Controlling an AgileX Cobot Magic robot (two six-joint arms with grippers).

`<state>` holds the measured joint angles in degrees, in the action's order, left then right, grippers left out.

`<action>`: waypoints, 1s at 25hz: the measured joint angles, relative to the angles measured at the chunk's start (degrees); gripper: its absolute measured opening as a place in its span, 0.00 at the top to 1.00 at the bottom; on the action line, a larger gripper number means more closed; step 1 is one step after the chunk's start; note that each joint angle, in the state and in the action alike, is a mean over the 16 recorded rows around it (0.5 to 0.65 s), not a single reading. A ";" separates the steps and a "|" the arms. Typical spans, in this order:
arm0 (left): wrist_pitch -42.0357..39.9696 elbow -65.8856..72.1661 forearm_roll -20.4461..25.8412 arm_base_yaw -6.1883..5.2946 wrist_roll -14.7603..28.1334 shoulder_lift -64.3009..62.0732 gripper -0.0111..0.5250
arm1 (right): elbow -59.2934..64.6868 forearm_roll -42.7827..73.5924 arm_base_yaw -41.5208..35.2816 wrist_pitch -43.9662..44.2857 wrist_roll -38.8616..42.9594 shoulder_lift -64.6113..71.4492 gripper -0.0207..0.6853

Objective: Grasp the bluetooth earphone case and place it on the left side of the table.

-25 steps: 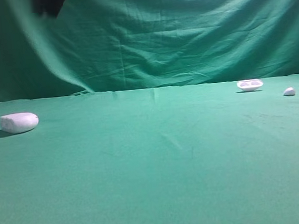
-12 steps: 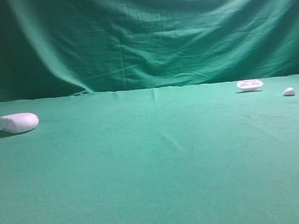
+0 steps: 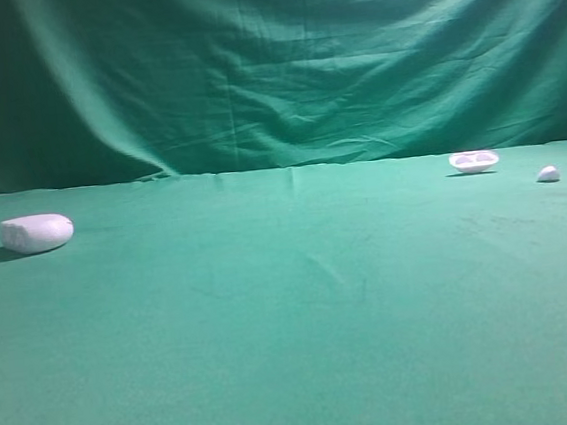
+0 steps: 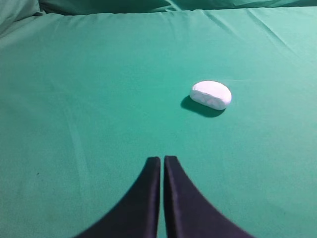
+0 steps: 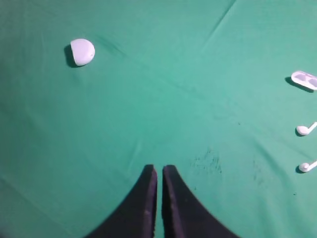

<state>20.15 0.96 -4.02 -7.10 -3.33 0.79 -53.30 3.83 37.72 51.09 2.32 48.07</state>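
Here, you saw the bluetooth earphone case (image 3: 36, 233) lying on the table (image 3: 304, 321) at the far left of the exterior high view, at about 9 o'clock from the table's centre, with its shadow falling to its left. Nothing touched it. In the left wrist view the same case (image 4: 211, 94) lay at about 1 o'clock from the left gripper (image 4: 162, 159), well apart from it, resting flat on the green cloth.

The left gripper's two dark fingers (image 4: 148, 183) were pressed together, with only a thin line of cloth showing between them, and they pinched nothing. The right gripper (image 5: 158, 169) was likewise pressed together and held nothing.

In the right wrist view you found a small rounded white piece (image 5: 82, 51) at about 11 o'clock from the right gripper, well apart from it. At the right edge of that view, at about 2 to 3 o'clock, lay a shallow white dish-like piece (image 5: 303, 80) and below it two earbuds (image 5: 306, 130), each apart from the other.

In the exterior high view the dish-like piece (image 3: 473, 161) sat at far right near the backdrop (image 3: 279, 62), and the earbuds (image 3: 548, 174) sat just to its right, not touching it
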 joint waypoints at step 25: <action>0.00 0.00 0.00 0.00 0.00 0.00 0.98 | 43.59 5.57 -23.88 -28.66 2.76 -37.68 0.97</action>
<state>20.15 0.96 -4.02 -7.10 -3.33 0.79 -9.71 9.40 13.84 22.42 5.07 10.38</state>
